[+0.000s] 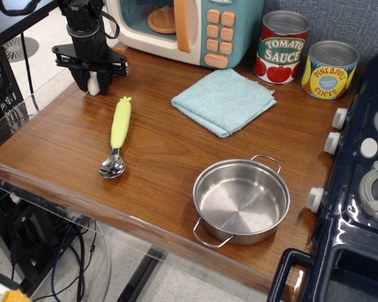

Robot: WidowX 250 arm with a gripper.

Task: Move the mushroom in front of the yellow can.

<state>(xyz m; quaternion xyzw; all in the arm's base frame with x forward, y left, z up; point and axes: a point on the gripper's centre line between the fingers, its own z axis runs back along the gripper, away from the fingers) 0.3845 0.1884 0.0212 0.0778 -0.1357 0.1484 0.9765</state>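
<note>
The mushroom (94,85) lies at the far left of the wooden counter. Only its cream-white stem shows between the black fingers; the cap is hidden. My gripper (93,83) is down over it, with its fingers drawn in on either side of the stem, shut on it at counter level. The yellow can (329,70), labelled "Pineapple Slices", stands at the far right back of the counter, far from the gripper.
A red-and-green Tomato Sauce can (282,47) stands left of the yellow can. A blue cloth (224,100) lies in the middle, a yellow-green-handled spoon (118,129) near the gripper, a steel pot (241,200) in front. A toy microwave (189,25) stands at the back, a stove (365,189) on the right.
</note>
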